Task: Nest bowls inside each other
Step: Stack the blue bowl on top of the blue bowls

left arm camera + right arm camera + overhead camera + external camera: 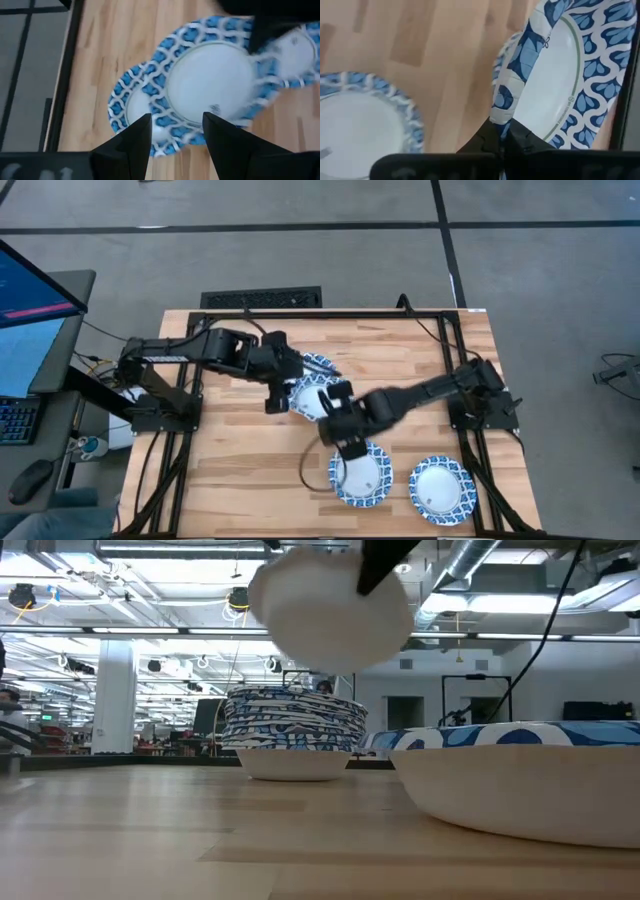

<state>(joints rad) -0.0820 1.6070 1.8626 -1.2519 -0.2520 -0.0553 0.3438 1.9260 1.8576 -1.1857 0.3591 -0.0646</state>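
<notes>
Above the middle of the wooden table [240,470], my right gripper [504,131] pinches the patterned rim of a lifted bowl [560,75], fingers shut tight on the edge so that the bowl hangs tilted in the air; from table height its pale underside shows high over the boards, clear of everything below. My left gripper [175,131] hovers just beside it over the stack of nested bowls [292,732] near the table's far edge, its two fingers [131,142] spread apart and holding nothing, the lifted bowl in front of and beneath them. Two more bowls sit singly on the near side of the table: a near bowl [361,473] just under my right arm, and a second single bowl [441,489] beside it toward the right edge, the two close but apart. Both rest upright and flat on the wood. The stack stands upright as well, rims layered one above another.
</notes>
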